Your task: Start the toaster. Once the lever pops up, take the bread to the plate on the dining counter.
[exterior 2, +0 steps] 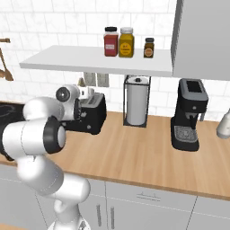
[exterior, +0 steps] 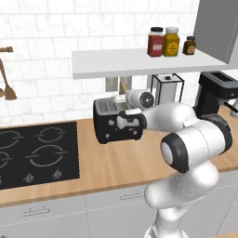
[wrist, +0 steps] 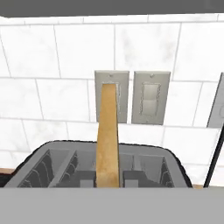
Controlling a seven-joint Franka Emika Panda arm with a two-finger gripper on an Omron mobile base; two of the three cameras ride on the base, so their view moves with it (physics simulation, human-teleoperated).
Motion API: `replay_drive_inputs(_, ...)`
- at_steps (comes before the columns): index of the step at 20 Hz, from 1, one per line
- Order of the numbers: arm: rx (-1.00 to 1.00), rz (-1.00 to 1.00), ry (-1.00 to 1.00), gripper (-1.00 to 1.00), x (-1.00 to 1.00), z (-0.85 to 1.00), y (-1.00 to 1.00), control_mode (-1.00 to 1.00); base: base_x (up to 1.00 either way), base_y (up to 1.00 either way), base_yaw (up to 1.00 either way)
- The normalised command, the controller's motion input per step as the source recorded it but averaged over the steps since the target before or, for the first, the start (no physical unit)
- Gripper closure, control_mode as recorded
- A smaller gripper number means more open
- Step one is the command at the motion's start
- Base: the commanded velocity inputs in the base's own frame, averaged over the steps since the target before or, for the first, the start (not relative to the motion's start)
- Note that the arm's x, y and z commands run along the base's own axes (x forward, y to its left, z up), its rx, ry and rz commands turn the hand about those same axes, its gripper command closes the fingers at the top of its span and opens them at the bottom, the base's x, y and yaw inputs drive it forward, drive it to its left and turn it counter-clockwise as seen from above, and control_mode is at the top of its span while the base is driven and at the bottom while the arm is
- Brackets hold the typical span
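- The jaws are drawn close together, pinching the bread [wrist: 107, 135], which stands on edge and rises straight up from where the finger tips would be in the hand view.
- The gripper [exterior: 122, 122] sits just above the top of the toaster [exterior: 108, 122] in both base views.
- Directly beneath and ahead of the jaws, the toaster [wrist: 100, 168] shows its open top: grey slots with wire guides lie to either side of the slice, and the slice's lower end is down among them.
- I cannot tell whether the slice's lower edge rests on the toaster floor or hangs free.
- Beyond the jaws, behind the slice, two pale wall outlet plates [wrist: 151, 97] sit side by side on the white tiled wall [wrist: 52, 65].
- Off to the jaws' right side stands a paper towel roll in a black wire holder [exterior 2: 136, 102], and farther that way the black coffee machine [exterior 2: 189, 114].
- Above the jaws runs a white shelf [exterior 2: 90, 63] carrying three jars [exterior 2: 126, 42].
- Off to the jaws' left lies the black stovetop [exterior: 36, 151], set into the wood counter [exterior: 121, 162] that the toaster stands on.
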Motion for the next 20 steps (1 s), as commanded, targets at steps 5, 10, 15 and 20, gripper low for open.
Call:
replay_drive_inputs(5, 0.00, 0.05, -0.07, 1.00, -0.28, 0.74, 0.02, -1.00, 0.00, 0.00, 0.00)
replay_drive_inputs(10, 0.00, 0.04, 0.09, 1.00, -0.75, 0.31, 0.00, -1.00, 0.00, 0.00, 0.00)
replay_drive_inputs(15, 0.00, 0.06, 0.18, 1.00, -0.96, 0.49, 0.00, -1.00, 0.00, 0.00, 0.00)
replay_drive_inputs(20, 0.00, 0.03, 0.17, 1.00, -0.95, 0.46, -0.02, -1.00, 0.00, 0.00, 0.00)
